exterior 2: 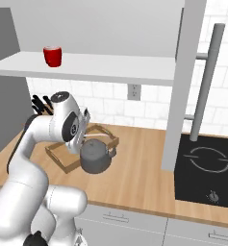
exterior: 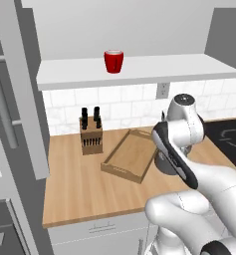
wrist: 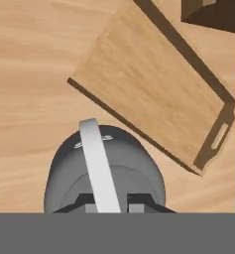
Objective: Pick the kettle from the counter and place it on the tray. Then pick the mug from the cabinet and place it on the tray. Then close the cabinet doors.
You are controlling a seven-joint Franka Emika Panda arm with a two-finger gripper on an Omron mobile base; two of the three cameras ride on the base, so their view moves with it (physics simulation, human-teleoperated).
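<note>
The dark grey kettle (exterior 2: 95, 157) (wrist: 64, 166) is on the counter (exterior 2: 139, 178) just outside the near edge of the wooden tray (exterior: 129, 154) (exterior 2: 104, 130) (wrist: 153, 89). My gripper (exterior 2: 85, 139) (wrist: 110, 201) points down over it, shut on the kettle's arched pale handle (wrist: 96, 158), which runs between the two fingertips. I cannot tell whether the kettle is off the wood. The tray holds nothing. The red mug (exterior: 113, 61) (exterior 2: 52, 56) stands upright on the white shelf (exterior: 139, 69) of the cabinet, whose doors (exterior: 20, 89) (exterior 2: 187, 72) stand open.
A knife block (exterior: 91, 132) (exterior 2: 42, 104) (wrist: 213, 12) stands behind the tray's left end, near the tiled wall. A black stovetop (exterior 2: 207, 163) (exterior: 231, 132) lies to the right. The open right door hangs over the counter between tray and stove.
</note>
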